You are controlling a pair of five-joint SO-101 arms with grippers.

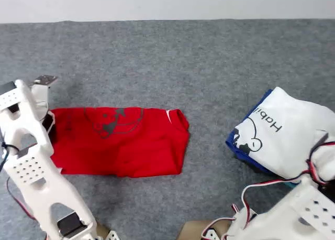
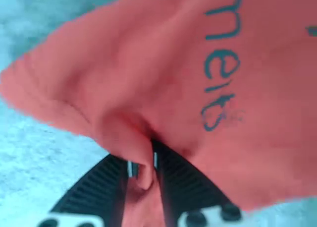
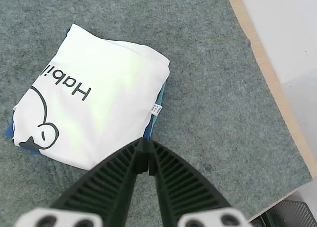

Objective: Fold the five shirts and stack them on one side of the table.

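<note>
A red shirt [image 1: 120, 140] lies folded into a wide strip on the grey mat, left of centre. My left gripper [image 1: 46, 123] is at the strip's left end. In the left wrist view it [image 2: 143, 167] is shut on a pinched fold of the red shirt [image 2: 163, 78]. At the right stands a stack with a white printed shirt [image 1: 285, 132] on top and a blue shirt [image 1: 234, 144] under it. In the right wrist view my right gripper [image 3: 148, 160] is shut on nothing, hanging over the mat beside the white shirt [image 3: 94, 103]. A teal edge [image 3: 161, 95] peeks out of the stack.
The grey mat [image 1: 183, 62] covers the table, with bare room at the back and between the red shirt and the stack. The table's wooden edge [image 3: 267, 73] runs well away from the stack, with white floor beyond it. The right arm's white body [image 1: 293, 214] fills the near right corner.
</note>
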